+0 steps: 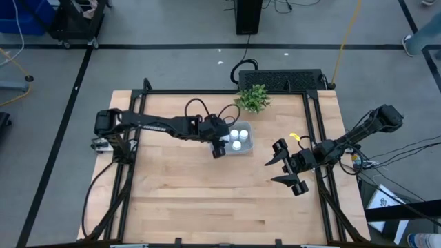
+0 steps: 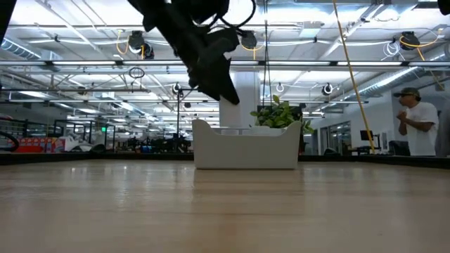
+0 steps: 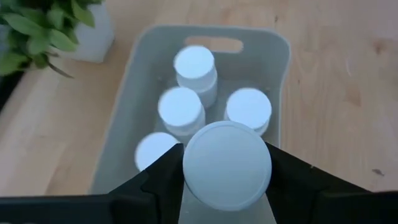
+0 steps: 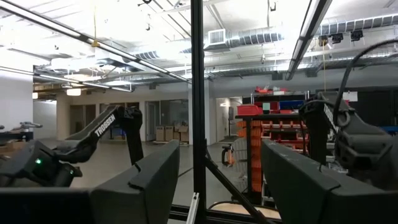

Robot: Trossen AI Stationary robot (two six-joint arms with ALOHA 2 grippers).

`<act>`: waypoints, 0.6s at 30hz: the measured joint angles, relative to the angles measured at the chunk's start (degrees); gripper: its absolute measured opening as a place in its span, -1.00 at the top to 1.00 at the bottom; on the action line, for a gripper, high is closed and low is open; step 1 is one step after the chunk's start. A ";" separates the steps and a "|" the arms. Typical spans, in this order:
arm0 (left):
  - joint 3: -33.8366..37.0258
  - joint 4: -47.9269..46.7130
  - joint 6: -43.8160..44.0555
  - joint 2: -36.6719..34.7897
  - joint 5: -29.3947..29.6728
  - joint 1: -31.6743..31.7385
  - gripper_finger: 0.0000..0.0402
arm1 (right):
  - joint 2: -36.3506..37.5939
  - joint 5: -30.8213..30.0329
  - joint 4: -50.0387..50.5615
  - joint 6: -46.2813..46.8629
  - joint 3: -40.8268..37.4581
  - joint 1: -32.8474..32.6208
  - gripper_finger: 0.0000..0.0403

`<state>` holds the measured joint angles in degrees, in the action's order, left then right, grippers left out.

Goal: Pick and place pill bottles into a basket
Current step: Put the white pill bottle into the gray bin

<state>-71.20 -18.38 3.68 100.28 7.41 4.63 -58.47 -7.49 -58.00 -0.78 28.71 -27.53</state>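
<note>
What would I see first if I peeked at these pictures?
First you would spot the left pincer holding a white pill bottle over the pale basket, where four more pill bottles already stand. Next comes the little green plant just behind the basket, at the far edge of the wooden table. The right pincer waits open near the table's right edge, holding nothing.

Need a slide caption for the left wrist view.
Left gripper holds the fifth pill bottle above the basket, where four bottles already stand.
</note>
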 joint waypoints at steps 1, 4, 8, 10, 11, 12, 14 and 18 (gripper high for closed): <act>0.90 1.05 0.00 0.01 0.01 -0.03 0.07 | 0.01 0.00 0.01 -0.02 0.00 0.00 -0.09; 2.28 3.19 0.11 0.01 -0.16 0.09 0.06 | 0.00 0.00 0.00 -0.04 0.00 0.00 -0.09; 4.04 5.01 0.80 -0.01 -0.58 0.76 -0.04 | 0.00 0.00 0.00 -0.07 0.00 0.00 -0.09; 4.68 5.58 1.24 0.01 -2.21 1.07 -0.04 | 0.00 0.00 0.01 -0.07 0.00 0.00 -0.09; 4.77 5.67 1.33 0.01 -2.56 1.10 -0.02 | 0.00 0.00 0.00 -0.08 0.00 0.00 -0.09; 4.86 5.69 1.33 0.01 -2.68 1.08 0.01 | 0.00 0.00 0.00 -0.09 0.00 0.01 -0.09; 5.25 5.66 1.33 0.01 -2.64 1.13 0.05 | 0.00 0.00 0.00 -0.09 0.00 0.02 -0.09; 5.66 6.61 1.17 0.01 -2.46 1.13 0.05 | 0.00 0.00 0.01 -0.09 0.00 0.02 -0.09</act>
<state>-65.54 -11.77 4.86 100.29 4.95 5.76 -58.48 -7.49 -57.98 -0.86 28.71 -27.51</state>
